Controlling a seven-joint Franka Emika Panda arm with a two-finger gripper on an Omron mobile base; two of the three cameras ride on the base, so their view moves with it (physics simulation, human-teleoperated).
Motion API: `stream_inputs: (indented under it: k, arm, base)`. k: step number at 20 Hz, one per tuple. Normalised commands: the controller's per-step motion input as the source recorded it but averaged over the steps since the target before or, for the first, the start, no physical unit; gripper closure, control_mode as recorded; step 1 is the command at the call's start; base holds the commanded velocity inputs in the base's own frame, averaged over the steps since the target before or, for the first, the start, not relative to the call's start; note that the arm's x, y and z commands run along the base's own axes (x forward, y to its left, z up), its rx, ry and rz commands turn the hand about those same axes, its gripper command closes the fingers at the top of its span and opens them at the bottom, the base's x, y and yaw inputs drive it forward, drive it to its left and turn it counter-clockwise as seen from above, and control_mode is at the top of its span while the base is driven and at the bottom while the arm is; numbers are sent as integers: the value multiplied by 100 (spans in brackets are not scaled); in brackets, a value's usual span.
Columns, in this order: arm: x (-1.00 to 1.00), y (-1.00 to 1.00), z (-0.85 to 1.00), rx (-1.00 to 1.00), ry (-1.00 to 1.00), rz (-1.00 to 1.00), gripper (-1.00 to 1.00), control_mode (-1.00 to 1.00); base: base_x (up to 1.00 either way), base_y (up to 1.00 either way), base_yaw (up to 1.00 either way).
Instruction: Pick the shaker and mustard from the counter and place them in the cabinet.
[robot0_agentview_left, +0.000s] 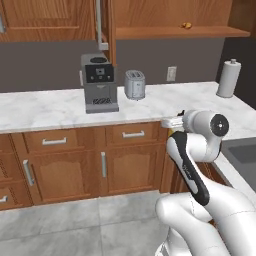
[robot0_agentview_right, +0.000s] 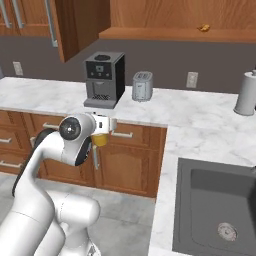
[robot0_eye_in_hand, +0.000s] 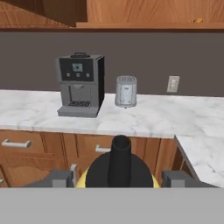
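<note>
Yellow mustard (robot0_eye_in_hand: 118, 173) sits clamped between the gripper (robot0_eye_in_hand: 117, 178) fingers, held off the counter (robot0_agentview_left: 50, 107) in front of the drawers. Lifting it toward the cabinet (robot0_agentview_right: 165, 33) shelf, the bottle could clip the coffee machine (robot0_agentview_right: 104, 79) or the shelf's front edge and slip.

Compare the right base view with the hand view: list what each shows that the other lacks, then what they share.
Right base view alone: the sink, dark and set into the counter, with the paper-towel roll behind it.

Hand view alone: the mustard seen from close up, dark nozzle forward, between the gripper's two fingers, which stand against its sides.

Both: the coffee machine, the toaster, the wall outlet, and the open shelf of the cabinet with a small yellow item on it.
</note>
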Motion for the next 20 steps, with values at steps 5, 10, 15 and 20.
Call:
stream_inputs:
  k: [5, 10, 15, 20]
  arm:
    - [0, 0, 0, 0, 0, 0, 100, 100]
    - [0, 0, 0, 0, 0, 0, 100, 100]
    - [0, 0, 0, 0, 0, 0, 100, 100]
    - [0, 0, 0, 0, 0, 0, 100, 100]
  base:
    - [46, -34, 6]
    - [55, -29, 4]
    - [55, -23, 2]
    - [51, -23, 3]
